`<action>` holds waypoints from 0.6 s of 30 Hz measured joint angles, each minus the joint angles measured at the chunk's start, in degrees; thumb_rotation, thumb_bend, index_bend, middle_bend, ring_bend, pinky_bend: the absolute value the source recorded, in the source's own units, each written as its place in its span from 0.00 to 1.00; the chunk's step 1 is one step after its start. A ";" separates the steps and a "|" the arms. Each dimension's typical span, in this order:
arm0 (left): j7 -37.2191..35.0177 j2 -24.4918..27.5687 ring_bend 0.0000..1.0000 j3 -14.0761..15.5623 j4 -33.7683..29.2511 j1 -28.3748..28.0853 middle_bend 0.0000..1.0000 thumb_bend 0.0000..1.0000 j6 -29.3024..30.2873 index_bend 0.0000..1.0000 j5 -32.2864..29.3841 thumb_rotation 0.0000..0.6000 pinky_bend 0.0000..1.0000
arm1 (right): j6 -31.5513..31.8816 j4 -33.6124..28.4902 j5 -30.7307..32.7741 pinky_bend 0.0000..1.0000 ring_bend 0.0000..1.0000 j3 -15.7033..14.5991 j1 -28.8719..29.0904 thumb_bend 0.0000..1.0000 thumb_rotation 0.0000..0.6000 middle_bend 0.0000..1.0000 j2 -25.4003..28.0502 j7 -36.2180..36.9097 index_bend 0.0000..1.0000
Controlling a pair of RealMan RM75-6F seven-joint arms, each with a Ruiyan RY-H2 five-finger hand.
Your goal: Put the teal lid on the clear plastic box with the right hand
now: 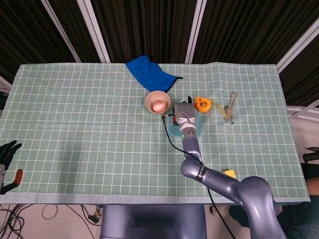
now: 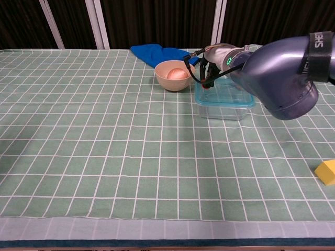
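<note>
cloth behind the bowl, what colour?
Blue cloth, plain, bunched up just beyond the bowl; clearest in the head view.

Blue cloth behind bowl; tape measure, rope right.

The worktop is being covered by a pale green cloth gridded in white. A blue cloth is being shown near the far edge, beside a beige bowl and near a teal-rimmed clear box, with a yellow block near the front edge.
</note>
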 measured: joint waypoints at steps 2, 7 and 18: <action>-0.07 0.00 0.00 0.00 0.01 -0.01 0.00 0.53 -0.02 0.08 0.00 1.00 0.00 | -0.15 0.43 -0.23 0.00 0.30 -0.01 -0.08 0.52 1.00 0.60 -0.16 0.11 0.76; -0.03 0.04 0.00 0.04 0.01 -0.02 0.00 0.53 -0.07 0.08 0.08 1.00 0.00 | -0.82 1.31 -0.63 0.00 0.30 -0.19 -0.35 0.52 1.00 0.60 -0.50 -0.06 0.76; -0.08 0.02 0.00 0.04 0.12 0.07 0.00 0.53 0.21 0.08 0.25 1.00 0.00 | 1.35 -2.07 -1.76 0.00 0.30 1.15 -0.92 0.52 1.00 0.61 1.54 0.49 0.76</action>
